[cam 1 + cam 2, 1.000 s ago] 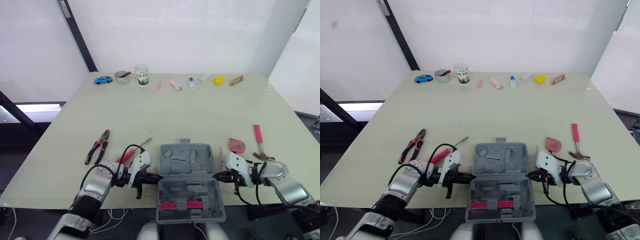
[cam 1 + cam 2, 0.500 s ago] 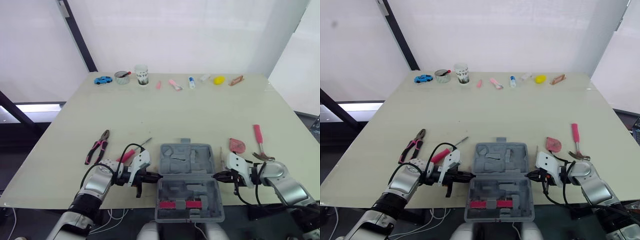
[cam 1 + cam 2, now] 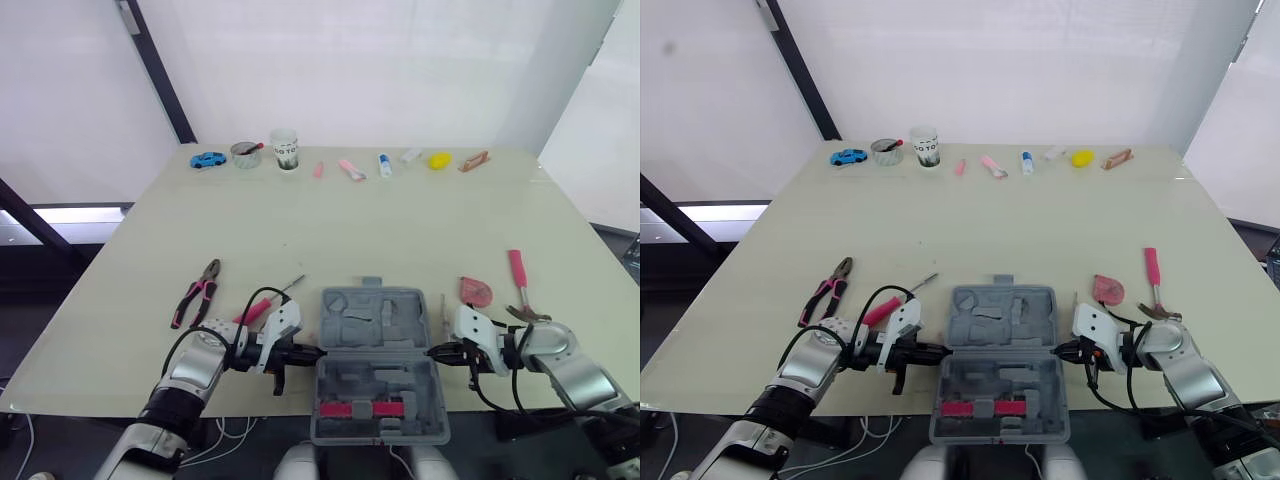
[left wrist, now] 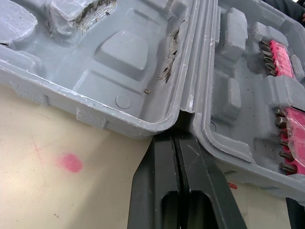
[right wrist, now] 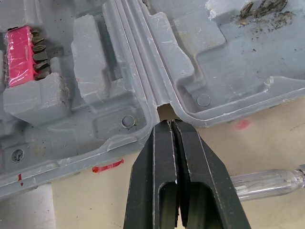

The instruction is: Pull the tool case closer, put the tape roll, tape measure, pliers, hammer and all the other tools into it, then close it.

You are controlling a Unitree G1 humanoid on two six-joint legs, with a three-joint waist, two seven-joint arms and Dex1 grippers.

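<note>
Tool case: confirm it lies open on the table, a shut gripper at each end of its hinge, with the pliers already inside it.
The pliers are not inside: the left eye view shows them on the table, left of the tool case. The rest holds: the case lies open, with the left gripper and right gripper shut at its hinge ends.

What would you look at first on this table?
The open grey tool case at the near edge of the table grabs the eye, with bright pink bit strips in its near half. The left gripper and right gripper poke at its hinge from either side, fingers shut. Pink-handled pliers lie to the left, a pink-handled hammer to the right.
</note>
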